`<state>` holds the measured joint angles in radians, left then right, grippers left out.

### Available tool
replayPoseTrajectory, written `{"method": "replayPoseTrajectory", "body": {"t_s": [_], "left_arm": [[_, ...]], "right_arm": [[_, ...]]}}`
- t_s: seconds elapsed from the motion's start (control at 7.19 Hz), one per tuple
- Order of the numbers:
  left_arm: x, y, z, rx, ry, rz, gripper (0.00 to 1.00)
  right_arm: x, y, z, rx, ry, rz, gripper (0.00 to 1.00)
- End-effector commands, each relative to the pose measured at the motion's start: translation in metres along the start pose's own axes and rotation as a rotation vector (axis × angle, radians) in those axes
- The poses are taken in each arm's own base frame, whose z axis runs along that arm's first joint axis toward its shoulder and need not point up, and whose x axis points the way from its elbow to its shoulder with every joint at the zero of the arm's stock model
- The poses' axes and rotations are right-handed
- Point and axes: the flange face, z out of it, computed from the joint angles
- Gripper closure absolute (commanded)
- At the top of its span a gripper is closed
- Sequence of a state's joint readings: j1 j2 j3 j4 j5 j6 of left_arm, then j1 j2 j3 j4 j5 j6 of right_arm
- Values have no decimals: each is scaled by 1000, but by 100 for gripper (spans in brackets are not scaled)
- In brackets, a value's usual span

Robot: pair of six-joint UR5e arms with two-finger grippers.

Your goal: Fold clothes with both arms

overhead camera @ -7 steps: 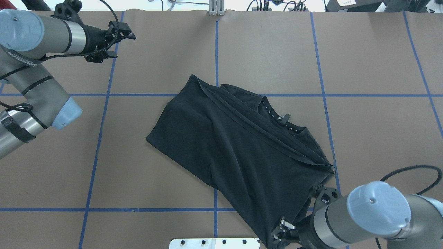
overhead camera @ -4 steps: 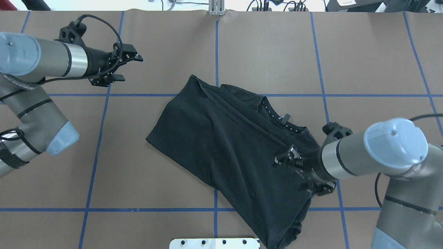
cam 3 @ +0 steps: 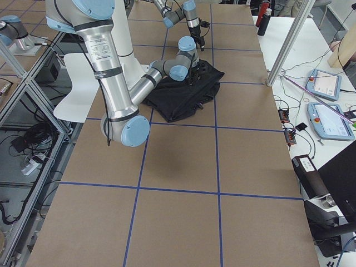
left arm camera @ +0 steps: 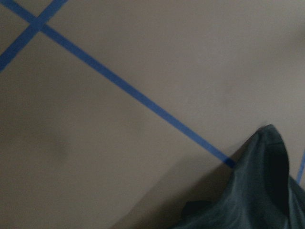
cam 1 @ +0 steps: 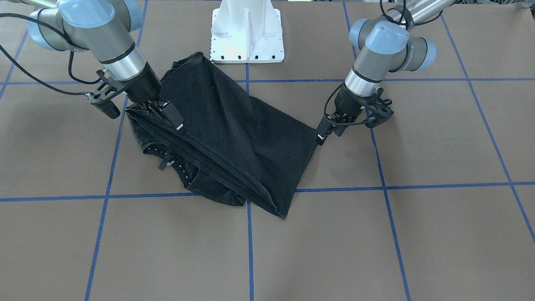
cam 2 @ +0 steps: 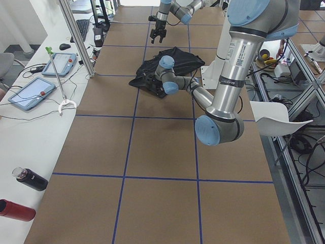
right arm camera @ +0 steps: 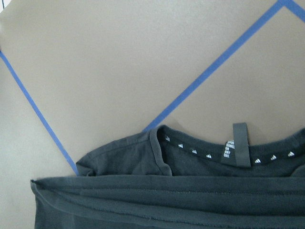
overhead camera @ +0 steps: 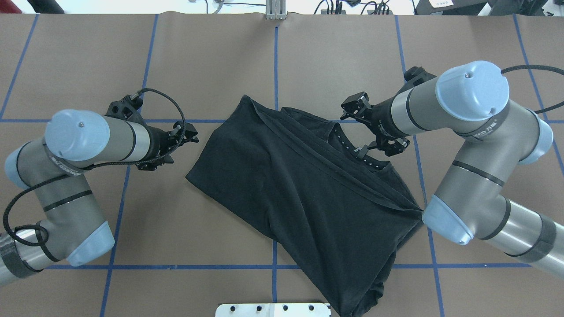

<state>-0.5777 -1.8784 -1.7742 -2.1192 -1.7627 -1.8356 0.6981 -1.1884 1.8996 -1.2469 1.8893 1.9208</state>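
The black T-shirt lies crumpled and roughly folded across the middle of the table, also seen in the front view; its chest graphic is hidden. My left gripper hangs open just left of the shirt's left corner, apart from the cloth; the left wrist view catches the far corner. My right gripper is open above the collar at the shirt's far right side. The right wrist view looks down on the collar tape and its hanging loop. In the front view the right gripper sits well above the folded edge.
Blue tape lines divide the brown table into squares. The white pedestal base stands at the robot's edge, close to the shirt's hem. A side bench holds tablets and bottles.
The right gripper swung from the hem at the near edge, across the shirt, up to the collar. The left gripper came in from the far left corner to the shirt's left corner. The shirt kept its shape.
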Motion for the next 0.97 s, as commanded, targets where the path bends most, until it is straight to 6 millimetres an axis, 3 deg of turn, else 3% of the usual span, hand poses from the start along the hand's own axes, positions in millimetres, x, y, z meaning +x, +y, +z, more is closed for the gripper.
{"method": "replayPoseTrajectory", "body": {"t_s": [0.0, 0.83], "left_arm": [[-14, 30, 19, -3, -33, 14, 16], [-18, 27, 38, 1, -58, 14, 28]], "right_arm": [[-6, -7, 7, 36, -4, 1, 0], [1, -14, 19, 47, 22, 8, 0]]}}
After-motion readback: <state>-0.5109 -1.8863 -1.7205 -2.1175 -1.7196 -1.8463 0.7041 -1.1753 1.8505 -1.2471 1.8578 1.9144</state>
